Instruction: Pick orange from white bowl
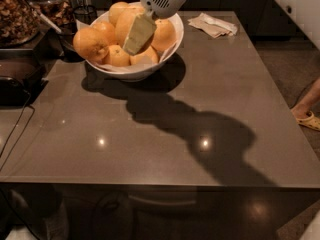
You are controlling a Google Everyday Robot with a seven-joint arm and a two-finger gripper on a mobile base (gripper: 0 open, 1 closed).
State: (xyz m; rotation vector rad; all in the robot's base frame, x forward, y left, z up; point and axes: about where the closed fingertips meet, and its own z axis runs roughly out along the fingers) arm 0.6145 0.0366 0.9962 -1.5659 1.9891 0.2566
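We are at the grasp step: end effector (138, 36) inside the bowl (150, 70) on the centre orange (124, 26), grip state we cannot tell; next, secure it and lift clear.

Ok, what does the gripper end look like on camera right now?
The gripper, down over the white bowl of oranges, has a rounded, glossy white housing with a small oval grille of dark vent slots, and a flat, pale yellow-green pad below it. No cables or lettering show.
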